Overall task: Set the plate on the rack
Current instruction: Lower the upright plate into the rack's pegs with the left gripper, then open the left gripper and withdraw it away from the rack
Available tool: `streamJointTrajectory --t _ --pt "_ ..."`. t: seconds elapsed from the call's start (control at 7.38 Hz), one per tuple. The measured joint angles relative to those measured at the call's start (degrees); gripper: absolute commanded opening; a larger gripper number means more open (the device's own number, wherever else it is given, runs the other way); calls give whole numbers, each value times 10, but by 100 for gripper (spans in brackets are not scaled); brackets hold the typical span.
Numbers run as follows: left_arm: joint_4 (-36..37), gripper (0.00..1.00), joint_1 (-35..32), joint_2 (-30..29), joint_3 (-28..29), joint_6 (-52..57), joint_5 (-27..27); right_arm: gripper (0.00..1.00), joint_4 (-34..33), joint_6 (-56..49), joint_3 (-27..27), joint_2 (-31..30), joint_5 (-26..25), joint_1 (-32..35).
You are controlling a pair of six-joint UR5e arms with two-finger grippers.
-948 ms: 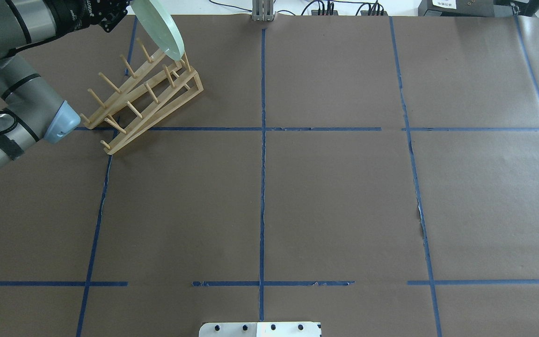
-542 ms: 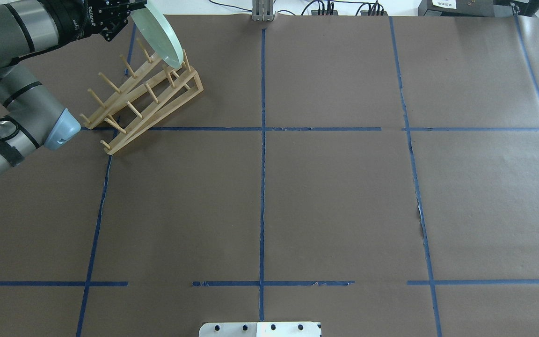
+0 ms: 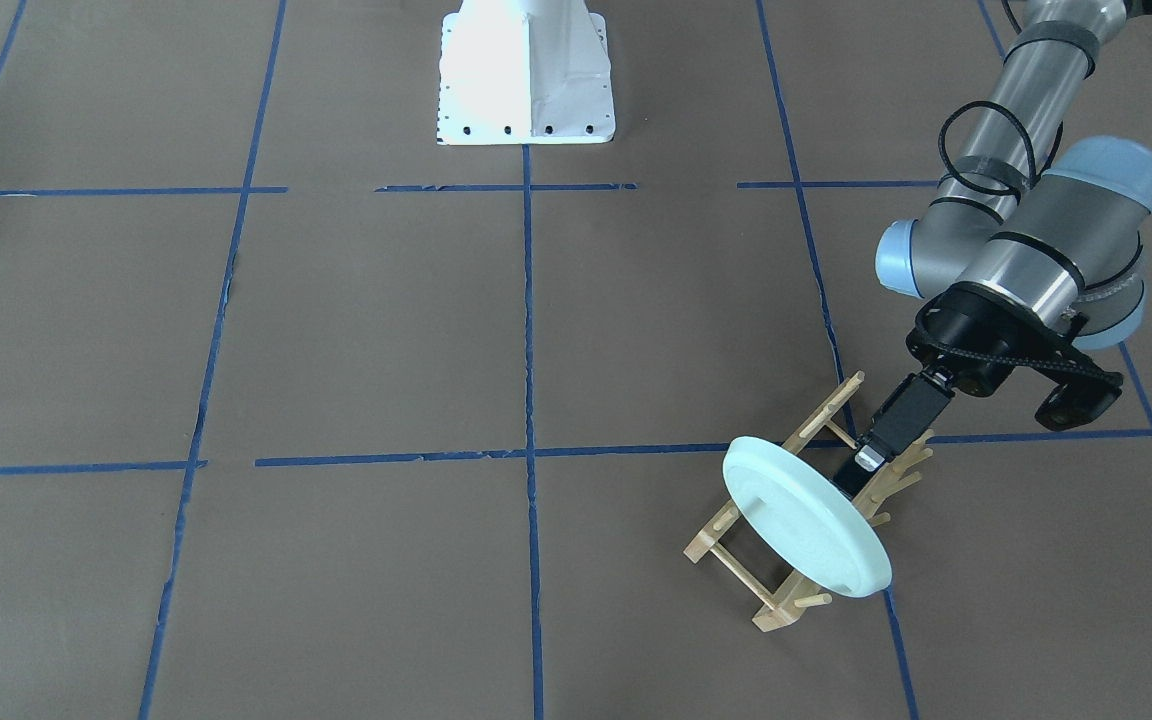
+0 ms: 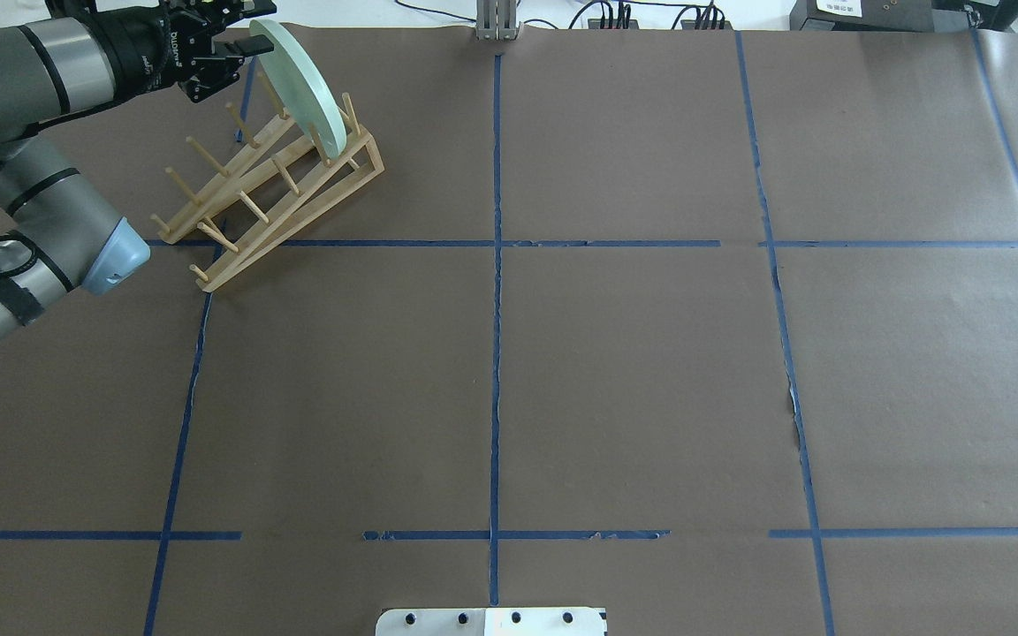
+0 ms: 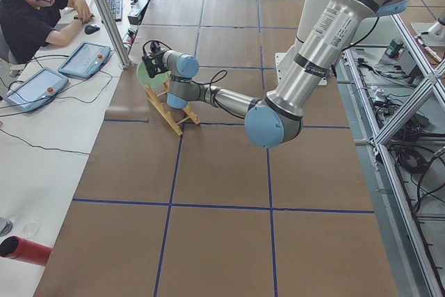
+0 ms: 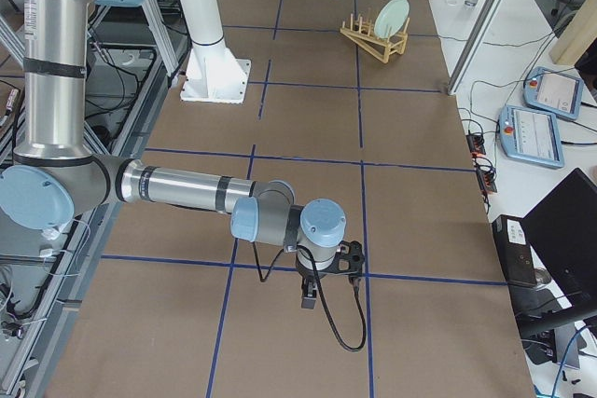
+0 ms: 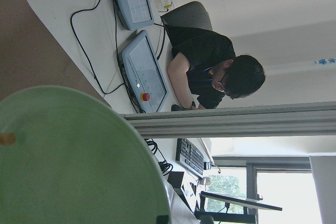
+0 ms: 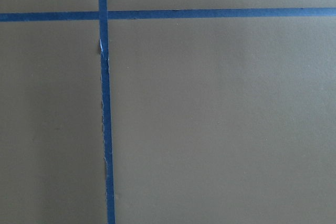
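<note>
The pale mint-green plate (image 4: 297, 84) stands on edge between the pegs at the far, raised end of the light wooden rack (image 4: 253, 252), at the table's far left. It leans slightly. In the front-facing view the plate (image 3: 804, 520) covers the rack's (image 3: 774, 612) near end. My left gripper (image 4: 251, 28) is at the plate's upper rim with a finger on each side, opening to release it. The plate's face fills the lower left of the left wrist view (image 7: 68, 166). My right gripper (image 6: 312, 297) hangs low over bare paper, seen only in the exterior right view; I cannot tell its state.
Brown paper with blue tape lines covers the table. The white robot base (image 3: 526, 80) stands mid-table on the robot's side. An aluminium post (image 4: 496, 22) rises at the far edge. An operator (image 5: 35, 5) sits beyond the rack with pendants (image 5: 87, 57).
The left gripper has lowered the plate from above the rack's far end down between the pegs and swung it more upright. The rack has not moved.
</note>
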Motion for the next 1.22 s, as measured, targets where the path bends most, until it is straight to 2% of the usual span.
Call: streamJointTrajectory --t 0.27,0.54,0.81,0.95,1.22 --pt "61 100 -14 2 -8 41 -45 100 0 0 0 0 0 0" --pt "141 100 -54 23 -45 102 -164 100 0 0 0 0 0 1" --pt "266 100 -106 84 -107 258 -286 100 0 0 1 0 0 0" --pt "331 100 -124 116 -130 357 -316 100 0 0 1 0 0 0" --pt "453 100 -147 178 -151 581 -332 100 0 0 1 0 0 0"
